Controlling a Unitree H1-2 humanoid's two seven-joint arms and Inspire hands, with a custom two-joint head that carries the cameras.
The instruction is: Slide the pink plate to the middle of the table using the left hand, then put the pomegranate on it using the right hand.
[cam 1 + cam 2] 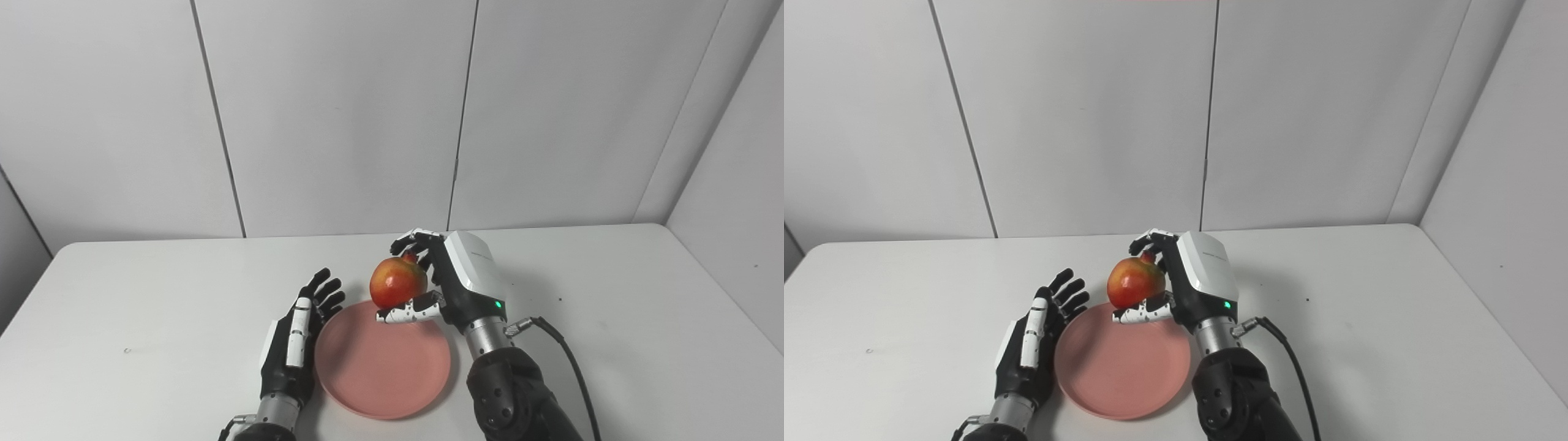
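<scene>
A pink plate [380, 367] lies on the white table [153, 294], near the front edge and about mid-width. My right hand [450, 278] is shut on a red-yellow pomegranate [398, 282], held in the air over the plate's far rim. My left hand [300, 337] rests open beside the plate's left rim, fingers stretched forward, holding nothing. Whether it touches the rim I cannot tell.
A black cable [572, 367] runs from my right wrist down to the front edge. Grey wall panels stand behind the table. A tiny speck [127, 351] lies on the table at the left.
</scene>
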